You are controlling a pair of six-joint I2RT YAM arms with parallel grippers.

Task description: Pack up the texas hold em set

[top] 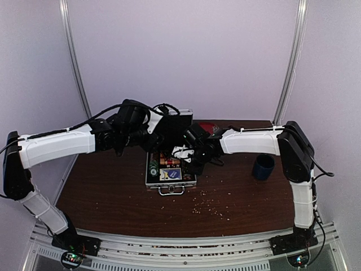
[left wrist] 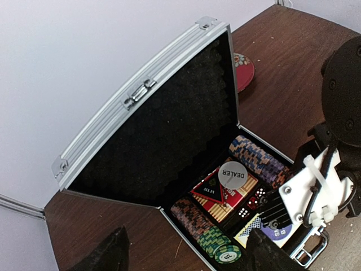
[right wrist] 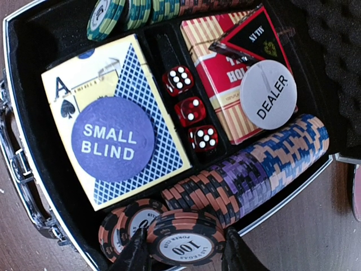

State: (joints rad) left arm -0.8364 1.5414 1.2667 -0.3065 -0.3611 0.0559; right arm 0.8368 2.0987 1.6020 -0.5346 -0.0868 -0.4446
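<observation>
Texas hold em set [top: 169, 169] sits mid-table in its silver case [top: 171, 183], lid [left wrist: 152, 141] up at the far side, handle [top: 171, 191] toward the arm bases, on a dark wood table [top: 113, 197]

Inside, per right wrist view:
- blue deck [right wrist: 144, 84] with SMALL BLIND button [right wrist: 113, 138] lying on it
- red deck [right wrist: 206, 51] with DEALER button [right wrist: 268, 95] and a triangular ALL IN marker [right wrist: 254, 36] on top
- three red dice [right wrist: 190, 110] in the slot between the decks
- chip row [right wrist: 254, 169] stacked on edge along one side, orange/purple/blue
- green chips [right wrist: 130, 11] in the slot on the opposite side

Right gripper [right wrist: 186, 251] is low over the handle-side end of the chip row. Its fingers [right wrist: 138, 254] are closed onto opposite edges of a short stack of 100 chips [right wrist: 183, 243], held tilted, just beside a couple of loose chips [right wrist: 121, 226] at that end

Left gripper [left wrist: 186, 257] hangs over the green-chip side of the case, jaws spread wide, nothing between them

Red plate [left wrist: 243, 70] is on the table behind the lid, partly hidden. Dark blue mug [top: 263, 167] stands right of the case, well apart from it, near the right arm. Crumbs [top: 208, 206] lie scattered on the table in front of the case
</observation>
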